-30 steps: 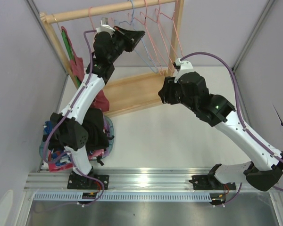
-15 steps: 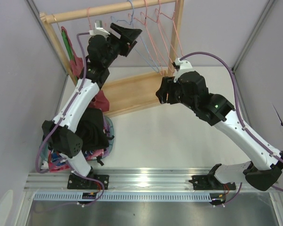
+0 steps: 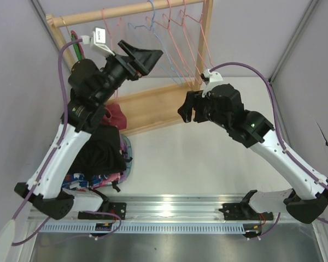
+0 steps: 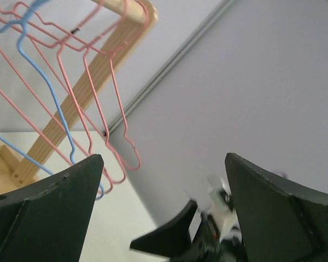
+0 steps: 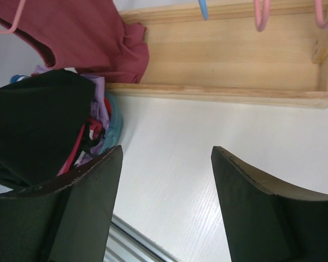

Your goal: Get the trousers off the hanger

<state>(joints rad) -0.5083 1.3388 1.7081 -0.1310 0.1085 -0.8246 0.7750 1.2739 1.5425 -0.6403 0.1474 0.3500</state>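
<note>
The trousers [image 3: 101,150] lie as a black heap on the laundry basket at the left, and show again as black cloth [image 5: 33,125] in the right wrist view. The light-blue hanger [image 3: 151,7] hangs bare on the wooden rail among pink ones; its wire [image 4: 49,93] runs past my left fingers. My left gripper [image 3: 145,57] is held high beside the hangers, jaws wide open and empty [image 4: 164,164]. My right gripper [image 3: 186,112] hovers over the white table in front of the rack's base, open with nothing between its fingers [image 5: 167,155].
Pink hangers [image 3: 177,24] share the rail. A dark red garment [image 5: 82,33] hangs at the rack's left end, by a green hanger [image 3: 76,49]. The wooden rack base [image 5: 224,60] lies across the table. The turquoise basket [image 5: 113,128] holds mixed clothes.
My left gripper has opened fully and its arm has swung left and back from the hangers. The right gripper has opened wider and shifted slightly left.
</note>
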